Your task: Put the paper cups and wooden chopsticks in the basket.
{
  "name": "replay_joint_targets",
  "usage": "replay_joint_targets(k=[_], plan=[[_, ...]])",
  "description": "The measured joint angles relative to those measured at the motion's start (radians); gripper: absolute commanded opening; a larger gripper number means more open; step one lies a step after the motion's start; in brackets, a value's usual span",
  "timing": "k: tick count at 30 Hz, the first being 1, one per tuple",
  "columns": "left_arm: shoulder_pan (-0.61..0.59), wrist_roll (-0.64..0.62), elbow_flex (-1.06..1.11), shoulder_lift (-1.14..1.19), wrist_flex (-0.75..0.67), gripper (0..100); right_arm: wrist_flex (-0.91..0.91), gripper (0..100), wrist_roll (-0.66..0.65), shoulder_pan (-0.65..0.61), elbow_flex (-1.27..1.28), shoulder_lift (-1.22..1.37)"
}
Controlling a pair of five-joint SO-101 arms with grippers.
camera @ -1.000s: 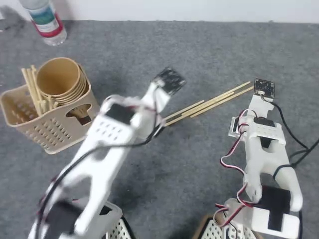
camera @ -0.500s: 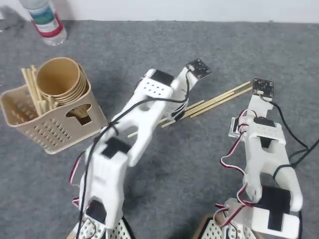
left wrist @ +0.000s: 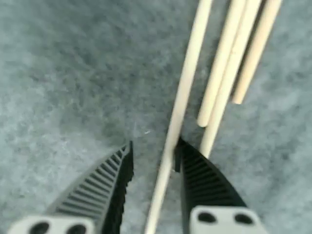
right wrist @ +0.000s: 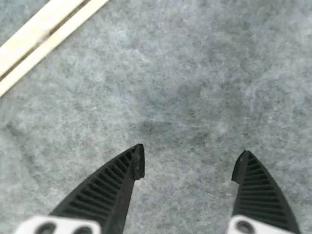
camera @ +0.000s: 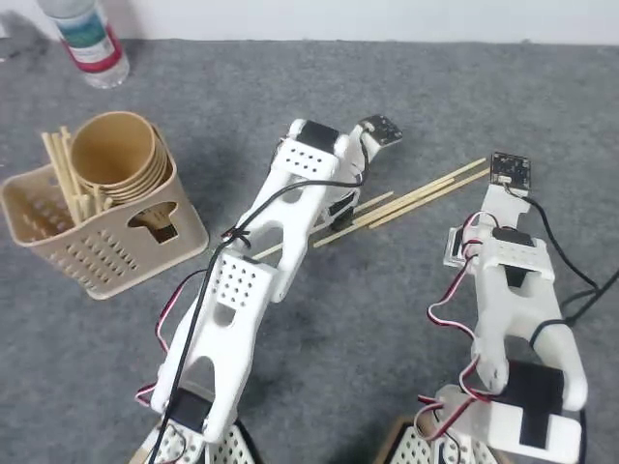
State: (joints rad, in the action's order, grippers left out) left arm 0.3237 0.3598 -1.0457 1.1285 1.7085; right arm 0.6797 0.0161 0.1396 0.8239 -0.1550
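Note:
Several wooden chopsticks [camera: 416,198] lie in a loose bundle on the grey carpet at mid-table. My left gripper [left wrist: 155,145] is down at their near end and stands open. One chopstick [left wrist: 181,105] runs between its jaws, close against one finger, and the others [left wrist: 229,63] lie just past the tips. In the high view the left arm [camera: 290,213] covers that end of the bundle. My right gripper [right wrist: 191,150] is open over bare carpet, with the far ends of the chopsticks [right wrist: 44,29] beside it. The beige basket [camera: 106,232] at the left holds stacked paper cups [camera: 116,150] and some chopsticks [camera: 63,169].
A plastic bottle [camera: 87,39] stands at the back left, behind the basket. The right arm [camera: 508,280] rises from its base at the front right. Open carpet lies between the basket and the loose chopsticks.
The left arm has swung right from beside the basket, stretched out, and lowered its gripper onto the near end of the chopsticks. One chopstick slid slightly toward the basket. The right arm stayed still.

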Motion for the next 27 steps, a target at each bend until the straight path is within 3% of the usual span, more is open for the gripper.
replay_joint_targets(k=[8,14,21,27], plan=[[0.026,0.006,-0.077,0.040,0.025,9,0.000,29.9,-0.006,0.000,0.000,0.000],[0.041,0.029,-0.077,0.040,0.025,1,0.000,29.9,-0.006,0.000,0.000,0.000],[0.072,0.066,0.026,0.008,0.018,1,0.000,29.9,-0.006,0.000,0.000,0.000],[0.126,0.040,0.155,-0.150,0.018,1,0.000,29.9,-0.006,0.000,0.000,0.000]])
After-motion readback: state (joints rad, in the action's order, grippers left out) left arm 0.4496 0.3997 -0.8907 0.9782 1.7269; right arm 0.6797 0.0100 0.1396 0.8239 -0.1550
